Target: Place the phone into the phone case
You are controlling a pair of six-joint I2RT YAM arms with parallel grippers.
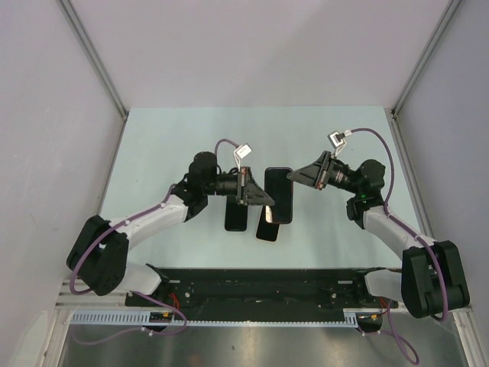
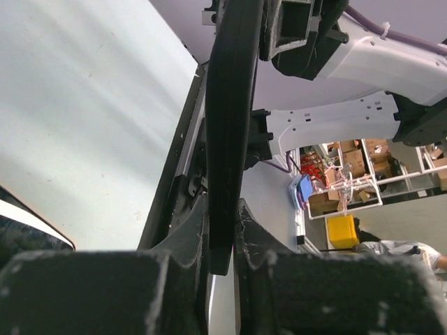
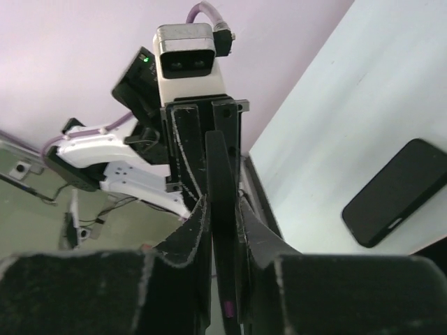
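A black flat slab (image 1: 280, 200) hangs level over the middle of the table, and I cannot tell whether it is the phone, the phone case, or both together. My left gripper (image 1: 254, 197) is shut on its left edge, and the left wrist view shows the slab's edge (image 2: 234, 105) pinched between the fingers of that gripper (image 2: 222, 209). My right gripper (image 1: 296, 177) is shut on the far right corner. In the right wrist view the thin slab (image 3: 218, 167) runs from this gripper (image 3: 222, 206) towards the left wrist. Two other black slabs (image 1: 235, 217) (image 1: 267, 229) lie flat below.
One flat slab (image 3: 394, 192) lies on the pale table to the right in the right wrist view. Another dark slab (image 2: 24, 234) shows at the lower left of the left wrist view. Grey walls enclose the table, and a black rail (image 1: 260, 284) runs along the near edge.
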